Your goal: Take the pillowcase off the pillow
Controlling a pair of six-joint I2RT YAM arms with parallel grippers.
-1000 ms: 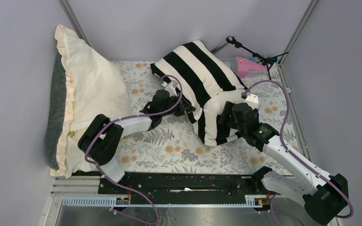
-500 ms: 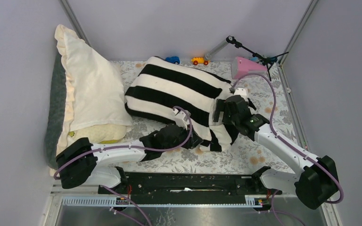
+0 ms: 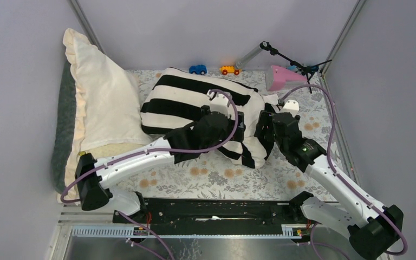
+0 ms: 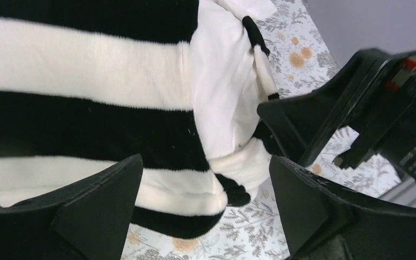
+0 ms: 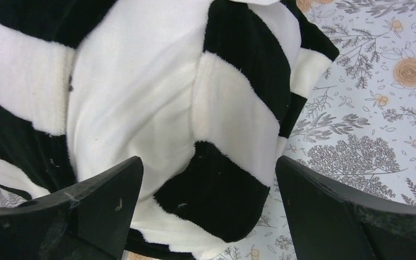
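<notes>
The black-and-white striped pillowcase [image 3: 187, 103] lies across the middle of the table with the pillow inside it. The pillow's plain off-white fabric [image 4: 219, 92] [image 5: 132, 103] shows through the case's opening at its right end. My left gripper [image 3: 238, 123] hangs open just above that end. Its jaws stand wide apart over the striped hem [image 4: 206, 208], and nothing is between them. My right gripper [image 3: 265, 129] faces it from the right, also open, with its jaws either side of a black corner of the pillowcase [image 5: 216, 189] without pinching it.
A cream ruffled-edge pillow [image 3: 100, 100] leans against the left wall. A blue toy car [image 3: 197, 69], an orange one [image 3: 228, 70], a pink object [image 3: 284, 77] and a microphone stand [image 3: 290, 62] sit along the back. A floral cloth [image 3: 206, 173] covers the table.
My left gripper was shut and is now open. It rose higher above the table. The pillow, raised a second ago, now lies flat. The right gripper stays open.
</notes>
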